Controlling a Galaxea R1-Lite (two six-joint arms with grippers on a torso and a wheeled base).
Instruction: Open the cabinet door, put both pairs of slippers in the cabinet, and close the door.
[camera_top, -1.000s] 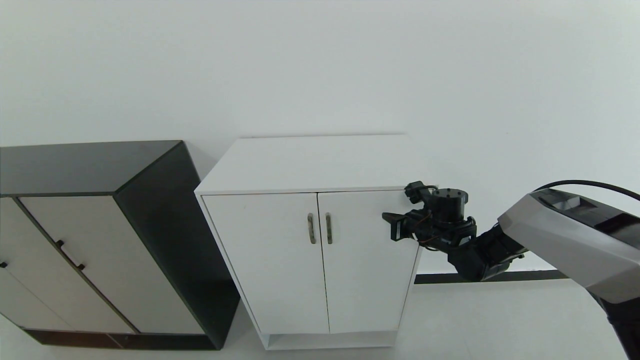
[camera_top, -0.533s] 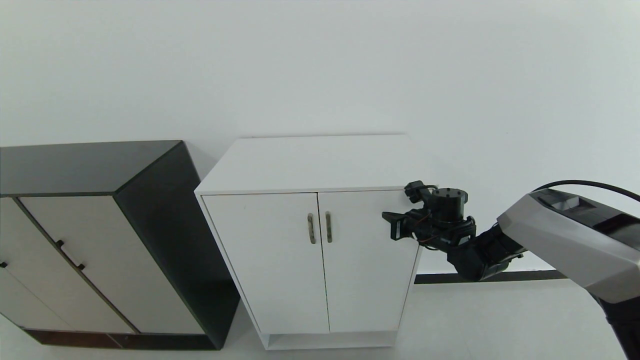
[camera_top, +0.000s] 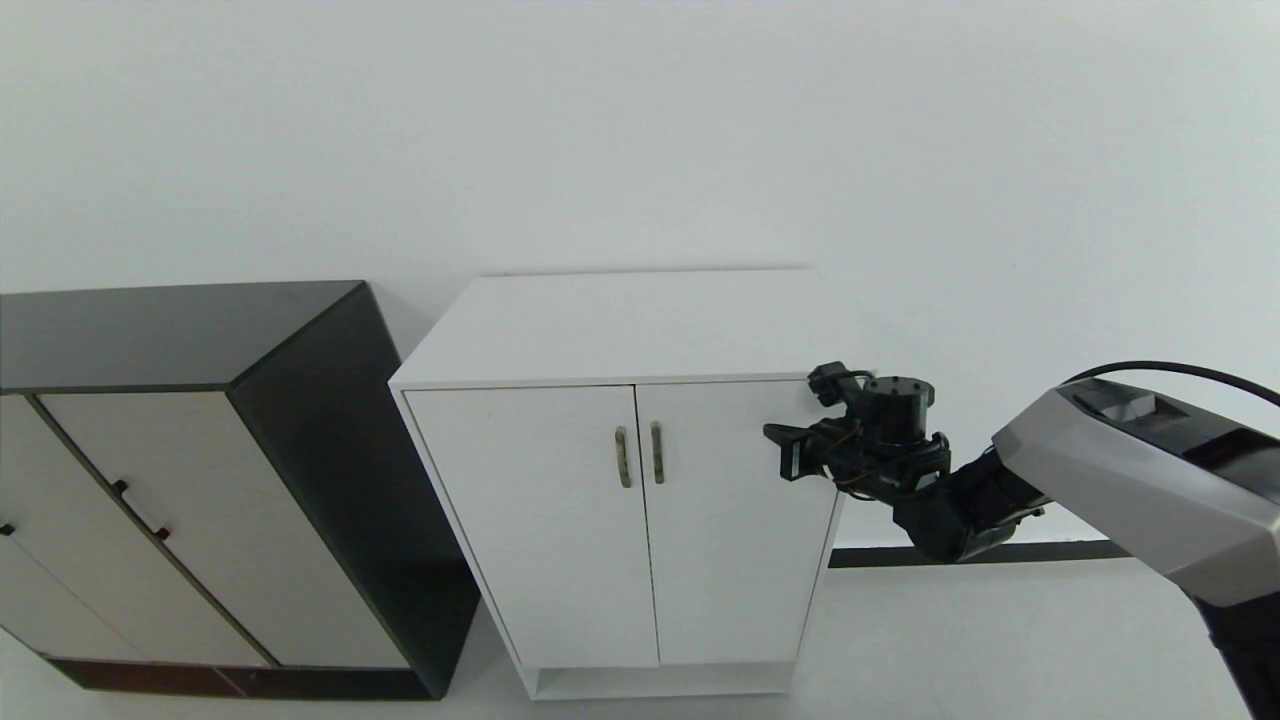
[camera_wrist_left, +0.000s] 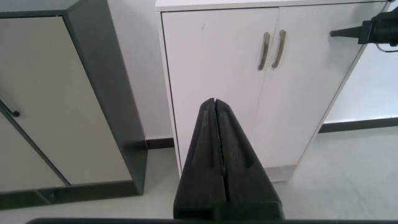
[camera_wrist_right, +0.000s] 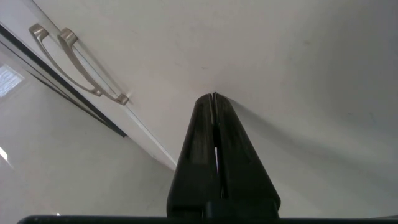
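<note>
Doors (camera_top: 700, 560) stand shut; my right claw (camera_wrist_right: 214, 98) and left claw (camera_wrist_left: 214, 102) are clenched empty; starting or finished, unclear.

Bright, even, diffuse light fills the head view. The wall (camera_top: 640, 130) is washed pale and dims slightly toward the corners. The white cabinet (camera_top: 620, 325) throws a soft shadow on the wall at its 9 o'clock side. Wide-angle bending tilts the black cabinet (camera_top: 150, 330) at 8 o'clock. In the right wrist view the fingers (camera_wrist_right: 202, 143) cast a soft grey shadow on the door (camera_wrist_right: 298, 56).
</note>
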